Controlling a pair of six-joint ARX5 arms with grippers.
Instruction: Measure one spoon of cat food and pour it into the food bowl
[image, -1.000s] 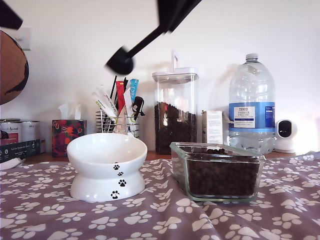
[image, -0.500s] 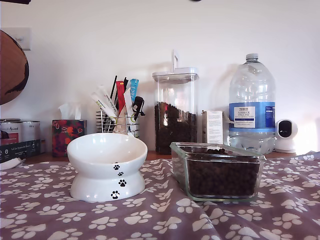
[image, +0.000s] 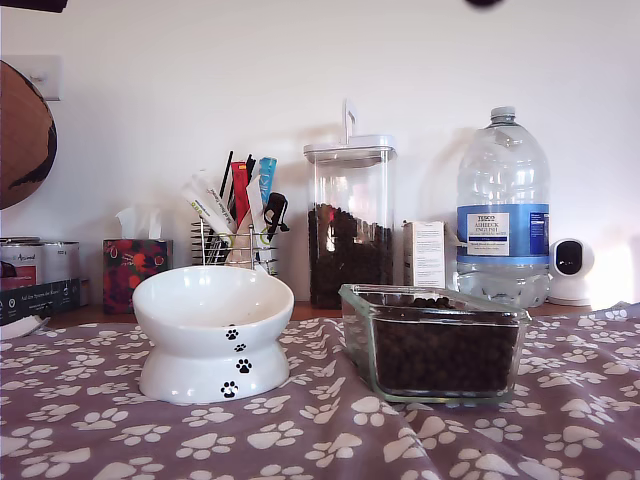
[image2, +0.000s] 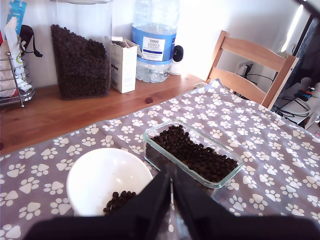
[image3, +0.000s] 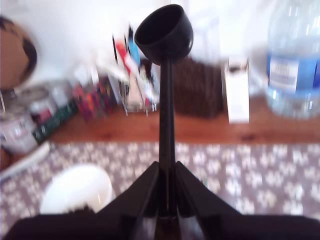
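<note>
The fingers (image3: 145, 192) of my second gripper (image3: 167, 190) are pressed narrow on the long flat handle of the black plastic measuring scoop (image3: 165, 37), which stands out straight ahead of them with its deep round cup at the far end — whether anything sits inside the cup cannot be told, and the second wrist view is blurred. The fingers (image2: 152, 200) of my first gripper (image2: 172, 192) lie close together with only a thin slit between them, and nothing shows in that slit.

In the first wrist view the white glossy ceramic bowl (image2: 95, 172) sits on the paw-print cloth of the worktop (image2: 260, 135) just beside the clear rectangular glass dish (image2: 227, 177). A small heap of dark brown kibble pellets (image2: 119, 201) lies on the bowl's floor; the dish is filled with more of the same.

In the exterior view the bowl (image: 214, 330) stands at about 8 o'clock and the dish (image: 435, 340) at about 4 o'clock, with the tall clear white-lidded canister (image: 350, 222) behind them — a dark blob at the top edge cannot be made out.
</note>
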